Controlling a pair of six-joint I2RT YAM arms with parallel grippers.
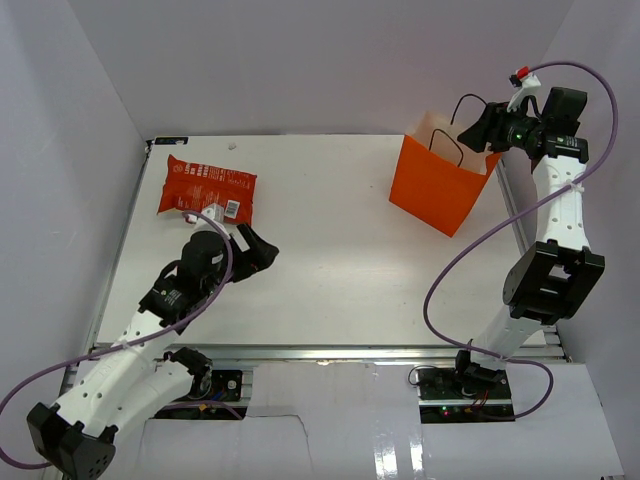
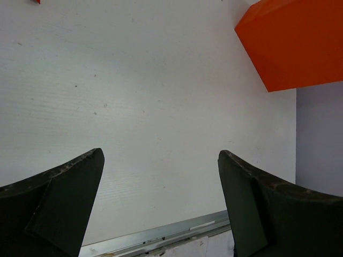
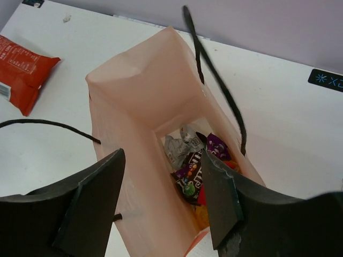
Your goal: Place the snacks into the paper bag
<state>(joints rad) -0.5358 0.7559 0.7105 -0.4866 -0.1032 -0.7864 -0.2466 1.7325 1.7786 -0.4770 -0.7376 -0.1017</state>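
Observation:
The orange paper bag (image 1: 437, 185) stands upright at the back right. In the right wrist view its pale lining (image 3: 150, 107) shows, with several small candy wrappers (image 3: 192, 160) at the bottom: silver, purple, maroon and yellow. My right gripper (image 1: 478, 128) hovers open and empty over the bag's mouth; it shows in its own view (image 3: 163, 193). The red-orange chip bag (image 1: 205, 188) lies flat at the back left, and also shows in the right wrist view (image 3: 24, 72). My left gripper (image 1: 258, 250) is open and empty just in front of the chip bag, seen in its own view (image 2: 161, 176) above bare table.
The white table (image 1: 330, 250) is walled by pale panels on the left, back and right. A metal rail (image 1: 330, 355) runs along the near edge. The bag's black loop handles (image 3: 214, 80) stick up beside my right gripper. Purple cables trail from both arms.

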